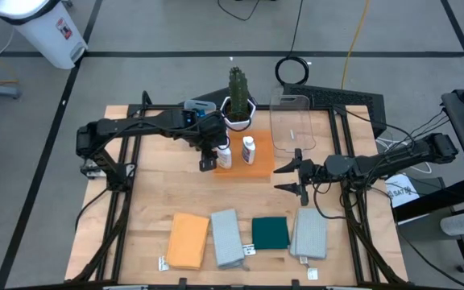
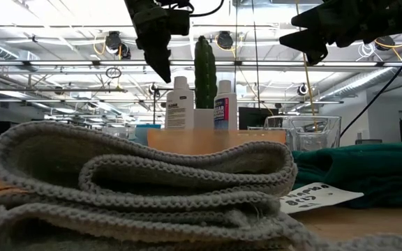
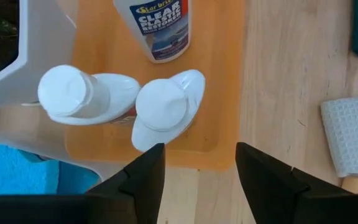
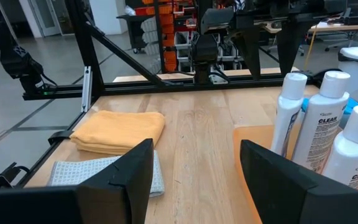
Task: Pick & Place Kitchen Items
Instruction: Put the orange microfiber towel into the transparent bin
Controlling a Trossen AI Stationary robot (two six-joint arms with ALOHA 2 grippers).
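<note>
Three small white labelled bottles stand on a flat orange tray (image 1: 258, 165); two show in the high view (image 1: 225, 153) (image 1: 249, 149). My left gripper (image 1: 208, 159) (image 3: 197, 174) hangs open just above the tray's left edge, over the nearest bottle cap (image 3: 160, 102), touching nothing. My right gripper (image 1: 287, 177) (image 4: 194, 174) is open and empty, held level above the table to the right of the tray. An orange cloth (image 1: 188, 239), a grey cloth (image 1: 226, 236), a dark green cloth (image 1: 271, 233) and a second grey cloth (image 1: 308, 234) lie folded along the near edge. A blue sponge (image 3: 17, 177) shows beside the tray.
A cactus in a white pot (image 1: 238, 97) stands just behind the tray, close to my left arm. A clear plastic bin (image 1: 292, 121) stands at the far right. Bare wood (image 1: 159, 181) lies between the tray and the cloths.
</note>
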